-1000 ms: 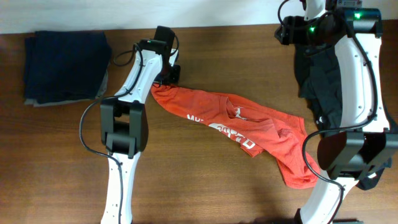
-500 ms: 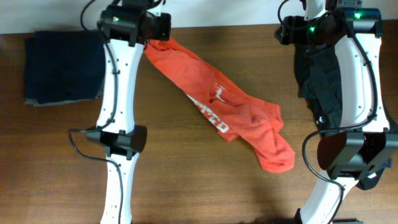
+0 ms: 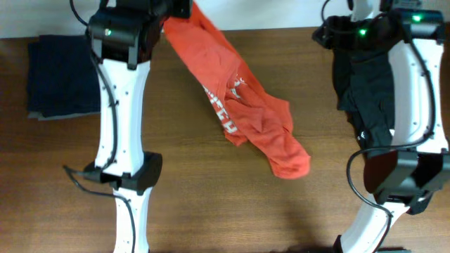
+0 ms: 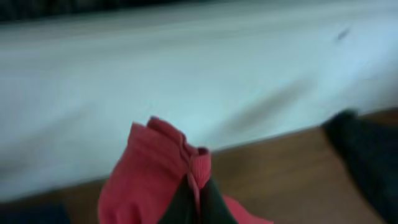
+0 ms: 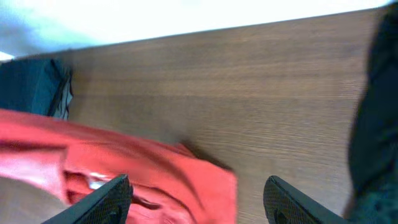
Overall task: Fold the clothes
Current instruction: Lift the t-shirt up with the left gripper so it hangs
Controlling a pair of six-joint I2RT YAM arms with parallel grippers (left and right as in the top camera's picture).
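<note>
The orange-red shirt (image 3: 242, 105) with white lettering hangs in a long bunched band, running from the table's far edge down to the middle. My left gripper (image 3: 177, 10) is raised at the far edge and shut on the shirt's upper end. In the left wrist view a fold of shirt (image 4: 155, 174) sits pinched between the dark fingers (image 4: 185, 208). Black garments (image 3: 365, 91) lie heaped at the right under my right arm. My right gripper (image 5: 199, 199) stands open above the table, with the shirt's lower end (image 5: 137, 174) well away from it and nothing between its fingers (image 5: 106, 200).
A folded navy-blue and grey stack (image 3: 63, 77) lies at the far left, also visible as the navy stack (image 5: 31, 87) in the right wrist view. Bare wooden table (image 3: 211, 204) spreads across the front. A white wall (image 4: 186, 74) stands behind the far edge.
My left gripper has lifted the shirt's end up and back toward the far edge. The shirt's trailing end has slid left and away from the front. The right arm has shifted slightly to the right.
</note>
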